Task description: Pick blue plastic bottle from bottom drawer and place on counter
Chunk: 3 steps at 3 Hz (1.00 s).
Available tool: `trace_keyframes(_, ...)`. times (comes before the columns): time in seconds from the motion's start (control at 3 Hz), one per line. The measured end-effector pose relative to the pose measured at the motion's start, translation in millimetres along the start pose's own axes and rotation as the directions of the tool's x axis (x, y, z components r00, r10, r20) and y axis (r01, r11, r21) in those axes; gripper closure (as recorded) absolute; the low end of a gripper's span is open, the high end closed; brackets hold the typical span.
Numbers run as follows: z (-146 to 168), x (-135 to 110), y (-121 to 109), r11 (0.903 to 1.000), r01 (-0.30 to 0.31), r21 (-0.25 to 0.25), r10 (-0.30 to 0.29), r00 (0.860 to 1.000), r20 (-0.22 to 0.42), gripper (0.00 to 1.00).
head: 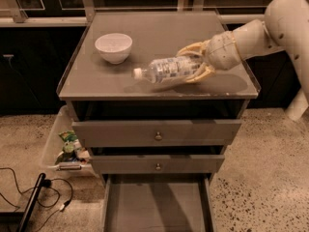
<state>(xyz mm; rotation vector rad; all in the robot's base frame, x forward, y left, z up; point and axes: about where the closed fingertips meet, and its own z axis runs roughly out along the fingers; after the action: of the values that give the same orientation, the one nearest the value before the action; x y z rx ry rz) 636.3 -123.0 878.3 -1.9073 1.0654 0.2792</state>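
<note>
The blue plastic bottle (169, 69) is clear with a white cap and a pale patterned label. It lies sideways, cap to the left, low over the counter (101, 81), casting a shadow on it. My gripper (195, 62) reaches in from the right and is shut on the bottle's base end, one yellowish finger above and one below. The bottom drawer (157, 204) is pulled out at the foot of the cabinet, and its grey floor shows nothing on it.
A white bowl (114, 47) stands on the counter's back left. Two knobbed drawers (157, 134) sit partly out above the bottom one. A clear bin of clutter (65, 146) and cables (29, 192) lie on the floor to the left.
</note>
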Motion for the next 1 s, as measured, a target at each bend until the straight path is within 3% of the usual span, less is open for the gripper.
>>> trace_keyframes(0.33, 14.6, 33.8, 7.3, 0.9853, -0.169, -0.027, 0.168, 0.985, -0.038, 1.0)
trace_keyframes(0.67, 12.8, 39.4, 6.3, 0.977, -0.212, -0.024, 0.211, 0.977, -0.044, 1.0)
trace_keyframes(1.0, 11.8, 37.7, 4.6, 0.977, -0.212, -0.024, 0.211, 0.977, -0.044, 1.0)
